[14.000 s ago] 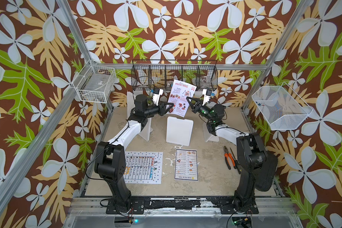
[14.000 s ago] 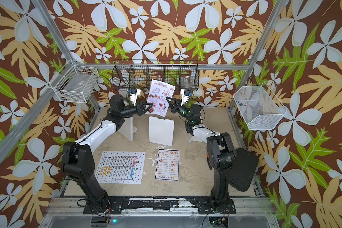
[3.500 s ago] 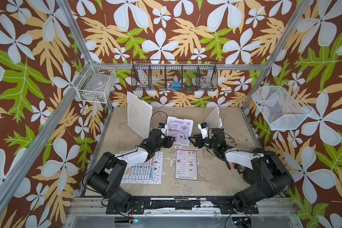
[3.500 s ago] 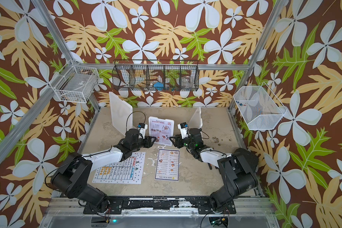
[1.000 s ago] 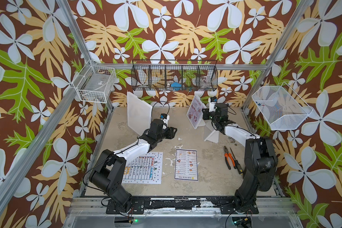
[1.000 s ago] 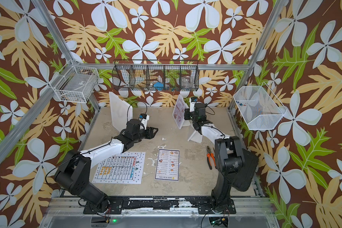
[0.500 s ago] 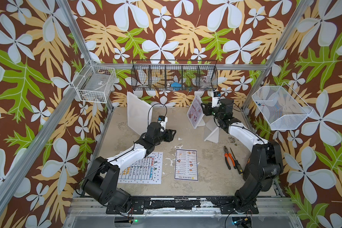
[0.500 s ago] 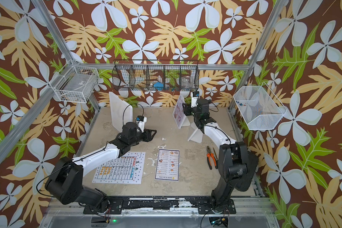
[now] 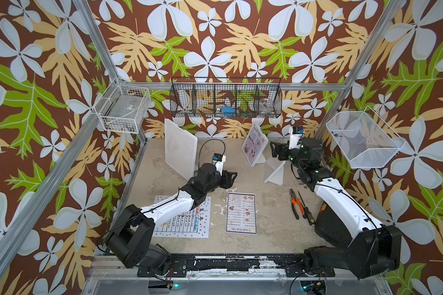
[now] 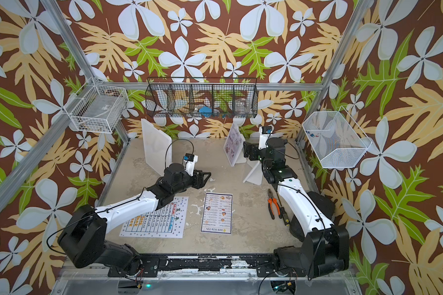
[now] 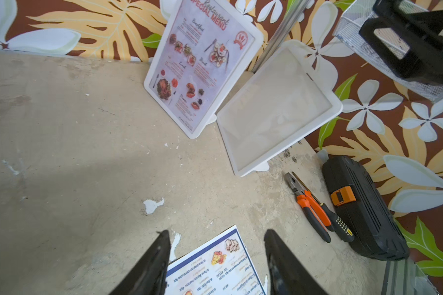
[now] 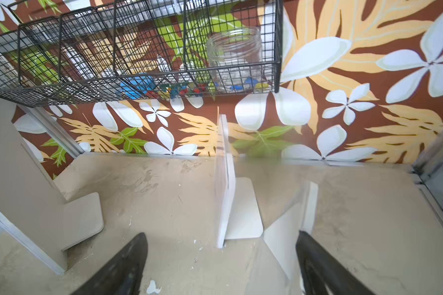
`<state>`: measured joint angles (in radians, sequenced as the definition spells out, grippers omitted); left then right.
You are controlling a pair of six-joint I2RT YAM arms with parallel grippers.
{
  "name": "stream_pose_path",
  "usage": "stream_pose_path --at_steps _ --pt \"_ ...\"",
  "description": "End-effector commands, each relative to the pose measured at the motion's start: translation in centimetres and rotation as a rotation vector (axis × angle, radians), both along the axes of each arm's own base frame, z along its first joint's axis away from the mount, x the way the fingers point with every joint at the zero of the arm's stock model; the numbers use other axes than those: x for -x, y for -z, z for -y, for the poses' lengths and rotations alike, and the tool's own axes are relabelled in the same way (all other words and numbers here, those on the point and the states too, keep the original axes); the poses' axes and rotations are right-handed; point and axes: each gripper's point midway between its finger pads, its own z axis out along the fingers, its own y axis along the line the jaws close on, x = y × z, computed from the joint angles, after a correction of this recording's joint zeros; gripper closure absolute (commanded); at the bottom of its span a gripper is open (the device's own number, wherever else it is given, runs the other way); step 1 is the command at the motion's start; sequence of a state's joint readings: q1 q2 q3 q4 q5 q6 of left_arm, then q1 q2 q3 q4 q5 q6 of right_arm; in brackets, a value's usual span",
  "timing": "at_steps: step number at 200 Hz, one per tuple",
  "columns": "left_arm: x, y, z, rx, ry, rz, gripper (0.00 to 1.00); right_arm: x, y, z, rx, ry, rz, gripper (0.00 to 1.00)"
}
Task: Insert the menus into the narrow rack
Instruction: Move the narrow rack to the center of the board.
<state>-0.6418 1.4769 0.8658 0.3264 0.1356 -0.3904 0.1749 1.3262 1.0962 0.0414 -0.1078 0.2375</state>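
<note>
One SPECIAL MENU [image 9: 253, 143], upright, beside right claw [image 9: 272, 151] (apart)

Pink menu [image 9: 253, 144] upright; other menus [image 9: 241, 213] flat

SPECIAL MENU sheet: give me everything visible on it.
The SPECIAL MENU is a pinkish printed sheet with a red title, script headings and small food photos. It sits in a white rounded-corner frame, propped upright and leaning back, at the rear of the table. An empty white frame stands beside it; whether they touch is unclear. Nothing grips it.
</note>
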Motion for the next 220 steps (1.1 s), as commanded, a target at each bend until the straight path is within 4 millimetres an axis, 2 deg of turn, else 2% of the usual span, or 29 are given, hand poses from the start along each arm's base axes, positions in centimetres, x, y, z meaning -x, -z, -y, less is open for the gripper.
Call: stream_pose_path --at_steps 1,35,61,84,116,170,220 --pt "0.1 -1.3 1.6 0.03 0.025 0.044 0.39 1.4 1.9 2.0 -0.029 0.089 -0.089 0.13" --pt "1.3 -1.4 4.9 0.037 0.085 0.06 0.39 2.7 4.2 3.7 -0.12 0.12 -0.17 0.15" --pt "1.9 -1.1 7.4 0.033 0.131 0.06 0.39 2.3 5.0 4.0 -0.158 0.118 -0.208 0.15" --pt "2.4 -1.0 8.8 0.032 0.156 0.062 0.39 1.7 5.3 4.2 -0.158 0.134 -0.234 0.16" --pt "2.6 -0.9 9.5 0.034 0.171 0.059 0.39 1.1 6.6 4.1 -0.158 0.138 -0.288 0.23" --pt "2.8 -0.7 9.5 0.027 0.174 0.058 0.39 0.0 8.8 3.5 -0.158 0.119 -0.361 0.32" --pt "2.9 -0.4 9.4 0.027 0.172 0.055 0.39 0.2 9.4 3.3 -0.144 0.117 -0.391 0.46"
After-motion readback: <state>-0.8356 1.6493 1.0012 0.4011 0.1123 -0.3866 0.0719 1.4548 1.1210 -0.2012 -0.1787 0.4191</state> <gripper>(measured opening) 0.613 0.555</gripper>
